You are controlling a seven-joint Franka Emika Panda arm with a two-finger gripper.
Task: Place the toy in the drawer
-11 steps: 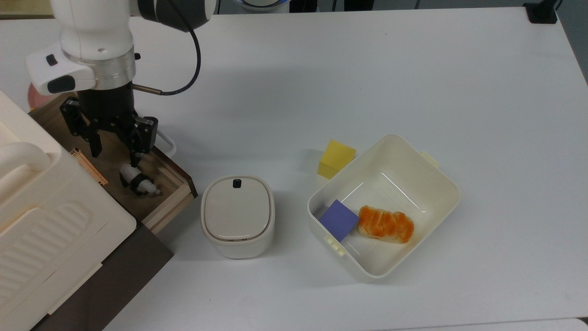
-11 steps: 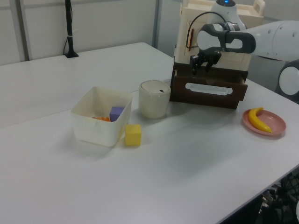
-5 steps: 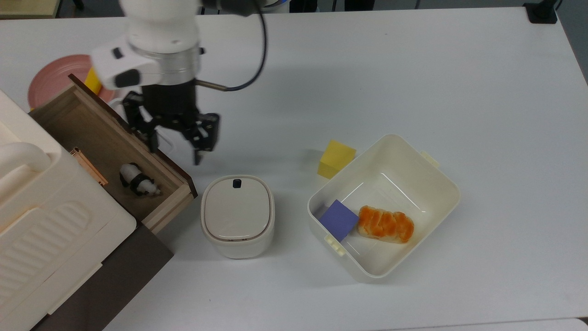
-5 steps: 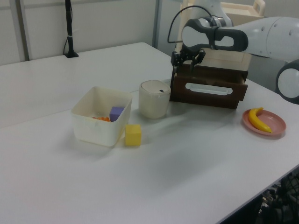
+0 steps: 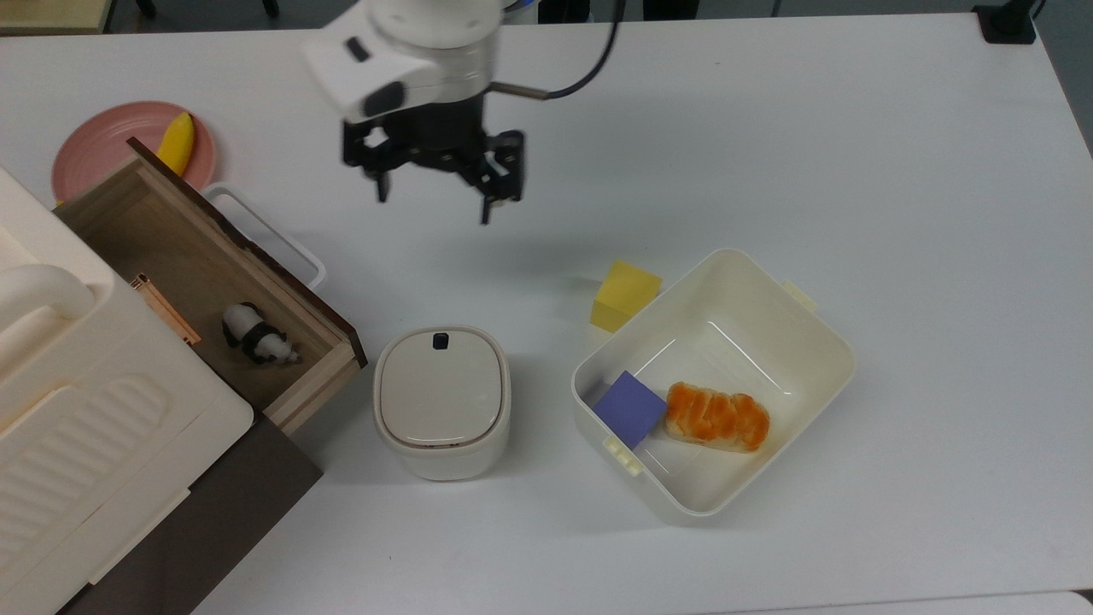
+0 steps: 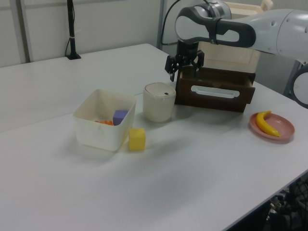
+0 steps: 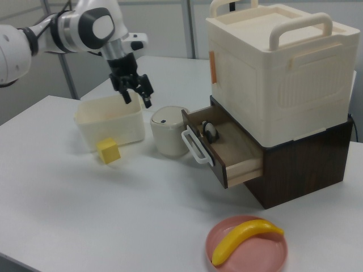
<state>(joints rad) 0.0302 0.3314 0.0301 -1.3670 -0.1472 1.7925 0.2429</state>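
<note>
Open drawer [image 5: 162, 248] at the top view's left, pulled out from the dark brown cabinet [image 7: 306, 158] beneath a cream carry-case [image 7: 278, 68]; light brown floor exposed, white loop handle [image 5: 265, 235] on the dark front panel. Toy [image 5: 254, 335], a small black-and-white panda, lying on the drawer floor near the corner closest to the lidded cream pot [image 5: 442, 400]; visible also in the right view [image 7: 209, 131] just behind the front panel.

Gripper [image 5: 434, 190] raised above bare table [image 5: 768, 128], well apart from the toy and outside the drawer, up and to the top view's right of the handle. Jaws spread, nothing between them; fingers pointing down. Same pose in the left view [image 6: 183, 68], above and just behind the pot [image 6: 159, 101], and in the right view [image 7: 135, 92], above the far rim of the cream tub [image 7: 108, 122].

Elsewhere: cream tub [image 5: 820, 342] at the top view's centre-right holding a purple block [image 5: 630, 407] and an orange bread-like piece [image 5: 717, 416], the two touching. Yellow cube [image 5: 625, 295] on the table just beside the tub's outer wall. Pink plate [image 5: 102, 137] with a banana [image 5: 176, 143] beyond the drawer's far corner at the top view's upper left.
</note>
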